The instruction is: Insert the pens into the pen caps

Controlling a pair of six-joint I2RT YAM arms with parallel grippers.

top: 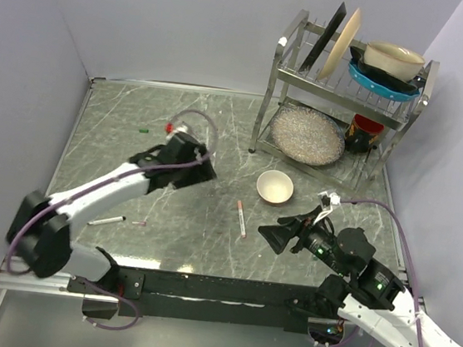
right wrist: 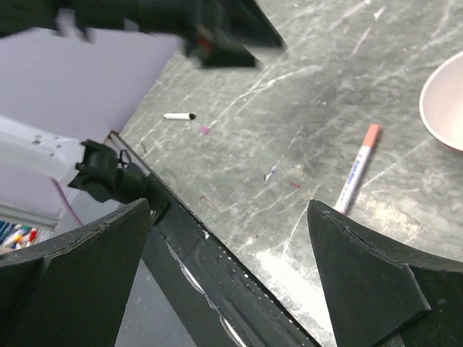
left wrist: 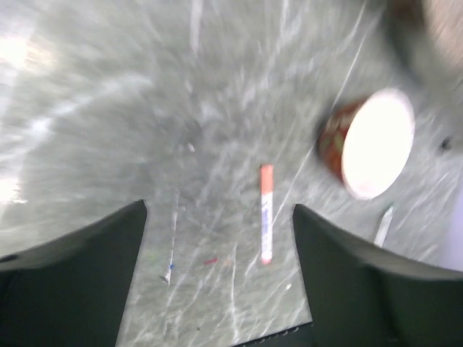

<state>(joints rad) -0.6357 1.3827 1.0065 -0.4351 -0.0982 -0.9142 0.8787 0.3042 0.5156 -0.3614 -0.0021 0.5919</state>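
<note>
both tools are released, jaws wide apart, holding nothing: the left gripper (top: 205,173) hangs over mid-bench, the right gripper (top: 275,235) by the near edge. a pink-ended pen (top: 242,219) lies flat between them, near the cream bowl (top: 275,187). a black-ended pen (top: 106,220) and a pink cap (top: 138,223) lie toward the near left corner, a green cap (top: 143,130) toward the left edge

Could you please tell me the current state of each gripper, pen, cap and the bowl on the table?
Left gripper: open, empty.
Right gripper: open, empty.
Pink-ended pen: lying flat, not held.
Black-ended pen: lying flat, not held.
Green cap: lying loose, on no pen.
Bowl: upright, looks empty.
</note>
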